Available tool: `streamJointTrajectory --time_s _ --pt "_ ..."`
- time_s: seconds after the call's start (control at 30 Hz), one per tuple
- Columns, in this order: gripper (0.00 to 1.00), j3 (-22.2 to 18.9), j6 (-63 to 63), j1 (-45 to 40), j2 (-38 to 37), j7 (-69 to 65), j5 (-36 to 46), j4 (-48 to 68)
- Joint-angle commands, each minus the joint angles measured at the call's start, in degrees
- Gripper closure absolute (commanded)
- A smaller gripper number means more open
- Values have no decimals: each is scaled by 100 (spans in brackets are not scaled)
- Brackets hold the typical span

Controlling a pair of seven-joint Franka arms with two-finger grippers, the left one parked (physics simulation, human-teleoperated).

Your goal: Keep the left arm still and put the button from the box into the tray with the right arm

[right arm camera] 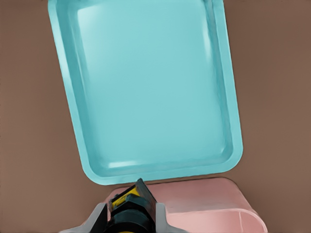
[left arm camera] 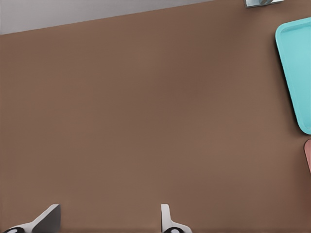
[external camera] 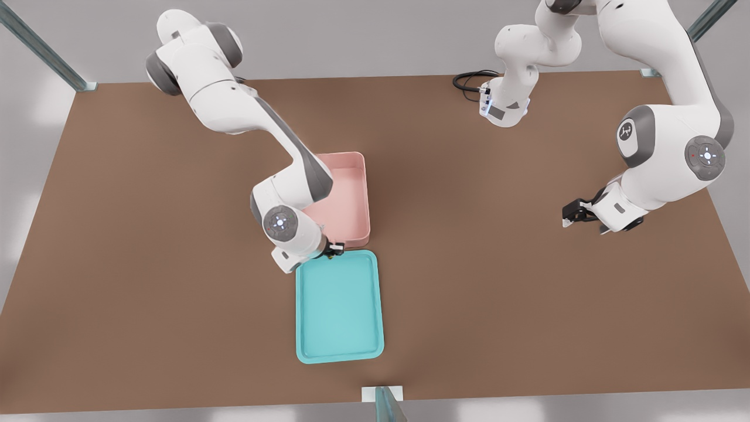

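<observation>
Right arm [external camera: 293, 146] bent down; claw [external camera: 334, 251] grasping the button [right arm camera: 122, 201], poised above the box [external camera: 351, 193] edge nearest the tray [external camera: 340, 351].

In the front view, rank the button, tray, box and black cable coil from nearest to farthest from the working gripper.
1. Button, held in the gripper.
2-3. Tray below, box above: too close to call.
4. Black cable coil, far edge, front view's right.

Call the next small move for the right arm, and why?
Probably carry on forward over the tray before releasing. The end effector is shut on the button but sits at the box rim, near the tray's closest edge, not yet above its floor.
</observation>
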Motion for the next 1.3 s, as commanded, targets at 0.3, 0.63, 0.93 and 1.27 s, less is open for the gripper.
streamJointTrajectory --time_s 0.3,0.63,0.93,1.27 --pt "51 -453 -283 19 1613 -1876 -251 1826" --pt "53 -506 368 151 2053 -1911 -427 2310" --pt "0 -576 -1504 124 524 -1498 -400 2249" --pt "0 -805 -2727 -2925 -3379 -3748 -655 -1724"
